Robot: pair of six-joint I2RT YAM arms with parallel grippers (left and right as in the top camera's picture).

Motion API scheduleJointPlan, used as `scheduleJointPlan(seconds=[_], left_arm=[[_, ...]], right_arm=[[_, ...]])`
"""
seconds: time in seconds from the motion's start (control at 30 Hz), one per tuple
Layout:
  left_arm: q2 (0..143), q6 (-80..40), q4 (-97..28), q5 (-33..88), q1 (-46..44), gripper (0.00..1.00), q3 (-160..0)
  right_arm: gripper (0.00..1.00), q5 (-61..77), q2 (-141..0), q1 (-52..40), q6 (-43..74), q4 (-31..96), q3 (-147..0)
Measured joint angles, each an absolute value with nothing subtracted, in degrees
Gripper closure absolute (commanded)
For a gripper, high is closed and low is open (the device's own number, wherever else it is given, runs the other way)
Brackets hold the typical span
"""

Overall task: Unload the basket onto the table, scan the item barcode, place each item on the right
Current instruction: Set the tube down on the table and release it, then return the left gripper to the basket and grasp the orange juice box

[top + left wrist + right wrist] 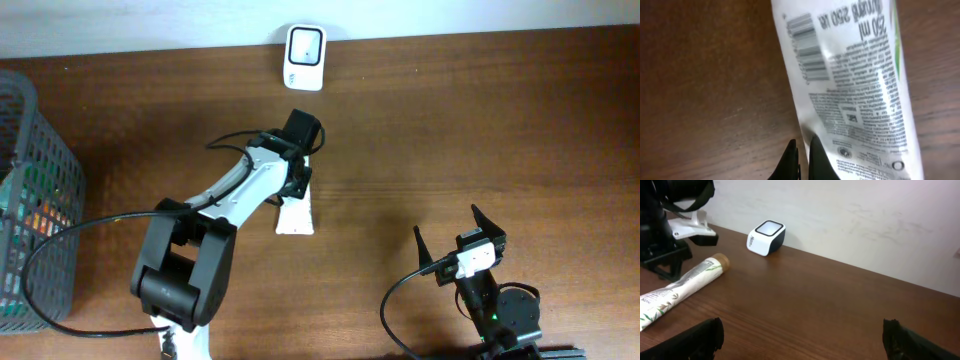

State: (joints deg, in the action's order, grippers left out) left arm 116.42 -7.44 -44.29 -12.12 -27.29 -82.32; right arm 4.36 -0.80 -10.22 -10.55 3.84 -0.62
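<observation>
**Item: white tube** point(297, 212), soft, printed, with a brown cap. It lies flat on the table point(500, 120), directly under and just ahead of the left pincer point(801, 143). The barcode point(807, 47) faces up, ahead of the tips and slightly to their left.

**Left pincer:** jaws pressed together with nothing between them. The tips sit at the tube's near edge. From where I stand I cannot tell whether they touch it.

**Right pincer** point(447, 222)**:** spread wide and empty, well apart from the tube.

**Scanner** point(304, 43)**:** small and white, against the wall. It is farther ahead of the left pincer, beyond the tube's cap end.

**Basket** point(40, 170)**:** grey mesh, far off to the left pincer's side.

**Hazards, as I judge them:**
- Closed tips coming down would shove or roll the tube, not take it, and turn the barcode under.
- The glossy, soft body may slip or buckle once pinched.
- A grip placed over the barcode would hide it from the scanner.
- Shine on the curved print may spoil the read.
</observation>
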Motion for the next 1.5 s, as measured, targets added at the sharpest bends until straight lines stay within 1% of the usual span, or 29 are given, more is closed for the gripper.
scheduleJointPlan(seconds=[0.1,0.23,0.3,0.37,0.4,0.57,0.6,0.73,0.83,0.87,0.93,1.03,1.17,1.5], left_arm=[[115.57,-7.57,-49.89,-10.72,-26.15,1.00,-87.35],[108.18,-7.60,-58.33,-10.28,-21.45,1.00,-100.64],[103.61,-7.57,-60.90,-10.41,-18.04,0.97,-106.21],[99.11,-7.62,-62.02,-10.55,-13.30,0.91,-109.23],[97.27,-7.66,-62.22,-10.55,-10.57,0.84,-109.84],[91.74,-11.33,-63.24,-10.13,7.68,0.69,-110.06],[91.53,-11.70,-63.22,-10.00,9.74,0.66,-110.06],[90.74,-14.46,-63.18,-7.33,21.43,0.62,-110.06],[90.74,-16.27,-63.20,-6.31,28.53,0.44,-110.06],[90.74,-17.02,-63.22,-5.93,30.41,0.41,-110.04],[90.74,-17.28,-63.24,-5.41,32.95,0.38,-110.04],[91.29,-17.82,-64.49,-4.91,38.83,0.37,-110.04],[95.88,-17.85,-66.43,-4.21,42.59,0.41,-110.02],[107.77,-17.85,-70.85,-2.74,46.76,0.41,-109.62]], right_arm=[[0.02,4.36,-0.80,-10.22,-10.50,3.84,-0.62],[0.02,4.36,-0.80,-10.22,-10.55,3.84,-0.62],[0.02,4.36,-0.80,-10.22,-10.52,3.84,-0.62],[0.02,4.36,-0.80,-10.22,-10.52,3.84,-0.62],[0.02,4.36,-0.80,-10.22,-10.55,3.84,-0.62],[0.02,4.36,-0.80,-10.22,-10.50,3.84,-0.62],[0.02,4.36,-0.80,-10.22,-10.52,3.84,-0.62],[0.02,4.36,-0.80,-10.22,-10.59,3.84,-0.62],[0.02,4.36,-0.80,-10.22,-10.52,3.84,-0.62],[0.02,4.34,-0.80,-10.22,-10.52,3.84,-0.62],[0.02,4.34,-0.80,-10.22,-10.50,3.84,-0.62],[0.02,4.36,-0.80,-10.22,-10.57,3.84,-0.62],[0.02,4.34,-0.80,-10.22,-10.57,3.84,-0.62],[0.02,4.34,-0.80,-10.22,-10.52,3.84,-0.62]])
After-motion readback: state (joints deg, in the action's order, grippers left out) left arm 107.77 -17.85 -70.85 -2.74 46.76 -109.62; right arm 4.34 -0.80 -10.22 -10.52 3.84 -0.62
